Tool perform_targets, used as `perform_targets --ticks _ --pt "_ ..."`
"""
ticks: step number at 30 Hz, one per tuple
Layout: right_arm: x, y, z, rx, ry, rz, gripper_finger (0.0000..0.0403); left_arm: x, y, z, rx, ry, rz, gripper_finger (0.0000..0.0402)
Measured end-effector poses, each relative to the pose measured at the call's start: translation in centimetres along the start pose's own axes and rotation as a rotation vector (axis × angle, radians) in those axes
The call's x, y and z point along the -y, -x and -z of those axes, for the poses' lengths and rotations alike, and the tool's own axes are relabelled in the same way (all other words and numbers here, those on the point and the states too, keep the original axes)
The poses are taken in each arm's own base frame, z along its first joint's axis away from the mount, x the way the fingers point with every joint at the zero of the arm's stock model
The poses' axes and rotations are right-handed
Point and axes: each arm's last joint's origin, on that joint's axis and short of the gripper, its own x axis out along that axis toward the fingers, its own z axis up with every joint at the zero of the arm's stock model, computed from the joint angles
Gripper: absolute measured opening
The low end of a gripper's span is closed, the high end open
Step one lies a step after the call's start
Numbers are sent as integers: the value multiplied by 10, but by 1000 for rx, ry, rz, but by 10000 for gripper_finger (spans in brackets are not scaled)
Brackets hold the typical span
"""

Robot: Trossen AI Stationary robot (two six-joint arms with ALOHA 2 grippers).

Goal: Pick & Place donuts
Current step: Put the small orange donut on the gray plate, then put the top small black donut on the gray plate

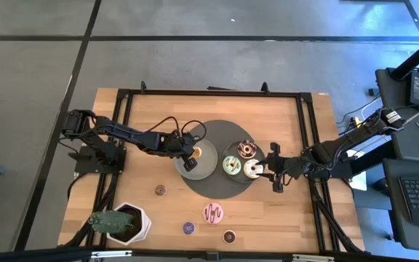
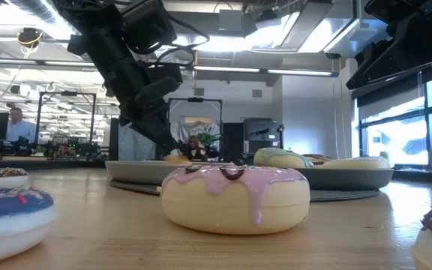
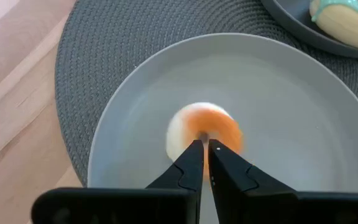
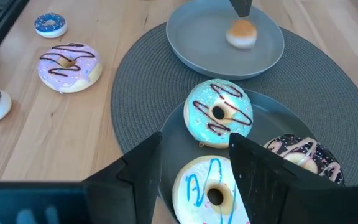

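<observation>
Counter: pale wood counter (image 1: 144, 124) in an office with a grey floor.
Left pincer: left pincer (image 3: 205, 148) shut and empty just above the orange mini donut (image 3: 205, 129), low over the small grey plate (image 3: 291, 112).
Doing it well: as I judge it, leave the donut where it lies on the plate and rise clear.
Right pincer: right pincer (image 4: 194, 165) spread wide, holding nothing, above the cream donut (image 4: 211, 190).
Outward: pink donut (image 1: 213, 212) loose on the counter.
</observation>
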Motion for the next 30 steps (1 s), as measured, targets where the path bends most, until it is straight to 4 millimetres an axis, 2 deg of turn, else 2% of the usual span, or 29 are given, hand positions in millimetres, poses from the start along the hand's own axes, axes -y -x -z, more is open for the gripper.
perform_targets --ticks 14,18,22,26,30 --pt "0 0 0 1 -1 0 186 0 2 0 -2 -17 10 23" --pt "0 0 0 0 -1 0 186 4 15 -5 16 -104 99 30" --pt "0 0 0 0 0 0 186 16 37 -5 47 -265 251 33" --pt "0 0 0 0 0 1 186 36 55 9 4 -411 413 34" --pt "0 0 0 1 -1 0 186 45 64 35 -151 -439 408 34"
